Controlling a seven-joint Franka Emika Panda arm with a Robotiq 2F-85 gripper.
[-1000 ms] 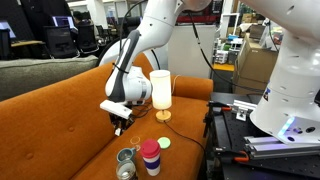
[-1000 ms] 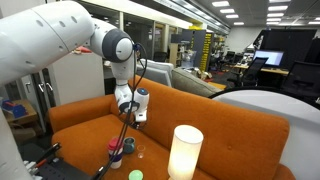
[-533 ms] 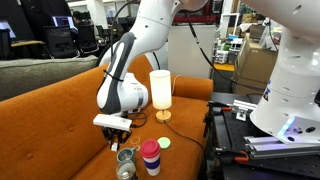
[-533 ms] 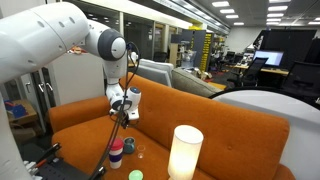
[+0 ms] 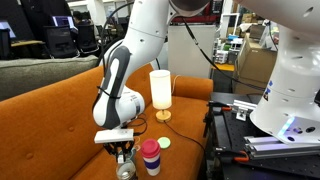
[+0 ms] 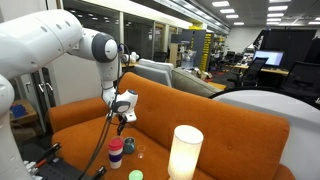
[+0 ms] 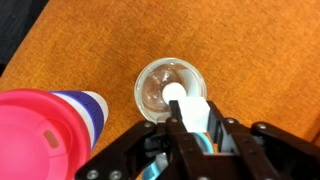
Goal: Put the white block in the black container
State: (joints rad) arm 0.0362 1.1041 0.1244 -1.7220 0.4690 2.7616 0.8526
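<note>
Broadly, the orange sofa (image 5: pixel 60 120) fills the scene and carries everything. Over its seat the white arm (image 5: pixel 125 70) comes in from above, folds at a dark elbow and turns straight down, so the wrist is vertical and the gripper (image 5: pixel 122 152) points at the cushion. In an exterior view the same arm (image 6: pixel 60 40) reaches across from the side, with the gripper (image 6: pixel 122 119) hanging in front of the backrest, above the cups (image 6: pixel 116 152).

A white lamp (image 5: pixel 160 90) stands on the seat behind the gripper, well apart from it. The lidded cup (image 5: pixel 150 157), pink on top with blue and white below, sits just beside the gripper.

In the wrist view the gripper (image 7: pixel 192 120) enters from the bottom edge. Its 2 dark fingers (image 7: pixel 228 135) are drawn in against the white block (image 7: pixel 188 105), which they grip between them. The block's tip overlaps the mouth of the clear container (image 7: pixel 150 90), a small round cup with a pale rim that stands upright on the sofa fabric (image 7: pixel 250 50), near the pink-topped cup (image 7: pixel 45 130). Whether the block touches the cup cannot be told.

A small green disc (image 5: pixel 165 143) lies by the lamp's foot.
</note>
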